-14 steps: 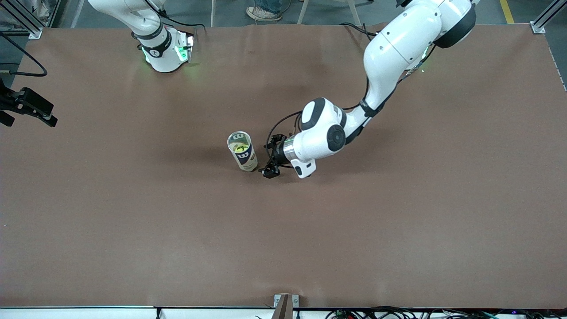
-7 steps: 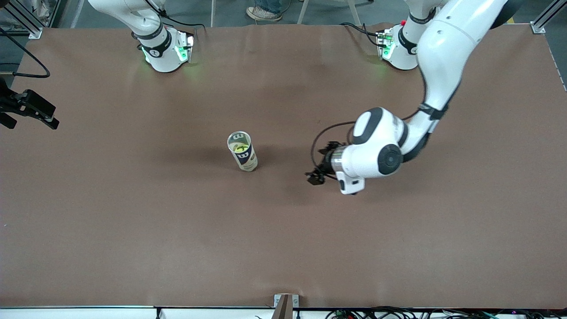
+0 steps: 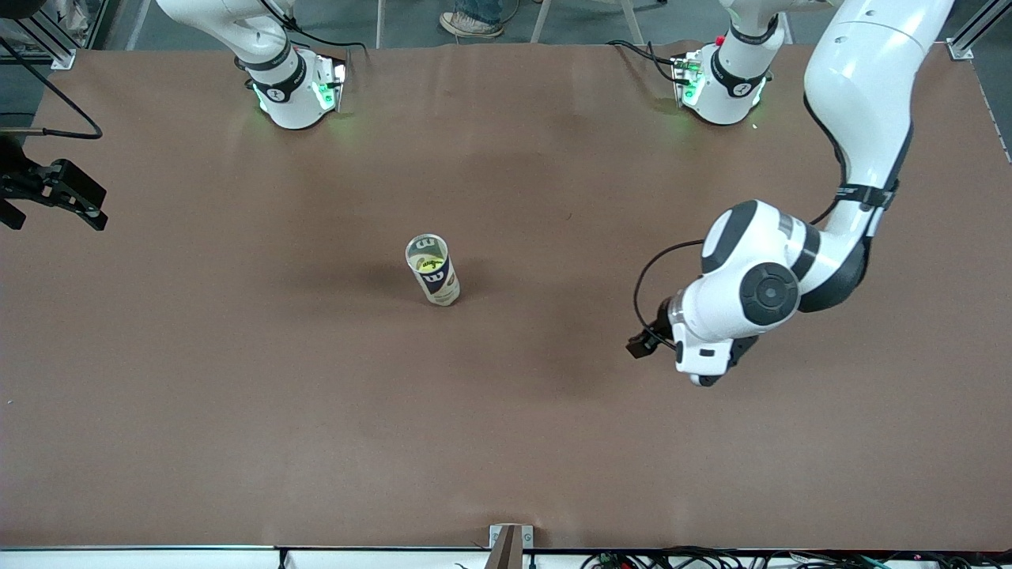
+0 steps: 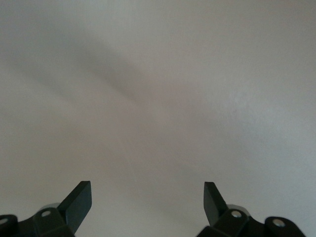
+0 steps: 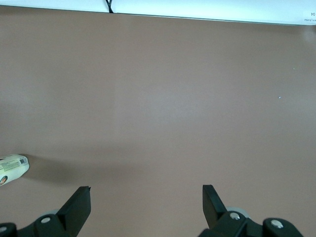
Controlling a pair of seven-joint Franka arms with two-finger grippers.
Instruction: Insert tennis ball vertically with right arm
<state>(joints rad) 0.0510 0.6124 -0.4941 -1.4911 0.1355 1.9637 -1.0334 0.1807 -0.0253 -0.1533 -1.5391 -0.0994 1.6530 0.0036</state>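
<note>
I see can [image 3: 432, 270] upright mid-table [image 3: 237, 395], ball [image 3: 428, 265] inside | left fingers [image 4: 79, 200] over bare table, well apart from can | right fingers [image 5: 79, 202] at right arm's end, can far off

Brown table [image 3: 237, 442] w/ matte cover fills most of the front view, lit evenly from above. Grey floor [image 3: 411, 20] past its top edge, w/ a shoe [image 3: 470, 24] & pale chair legs [image 3: 628, 20]. Cables [image 3: 711, 559] along the bottom edge; aluminium frame posts [image 3: 47, 35] at top corners.
</note>
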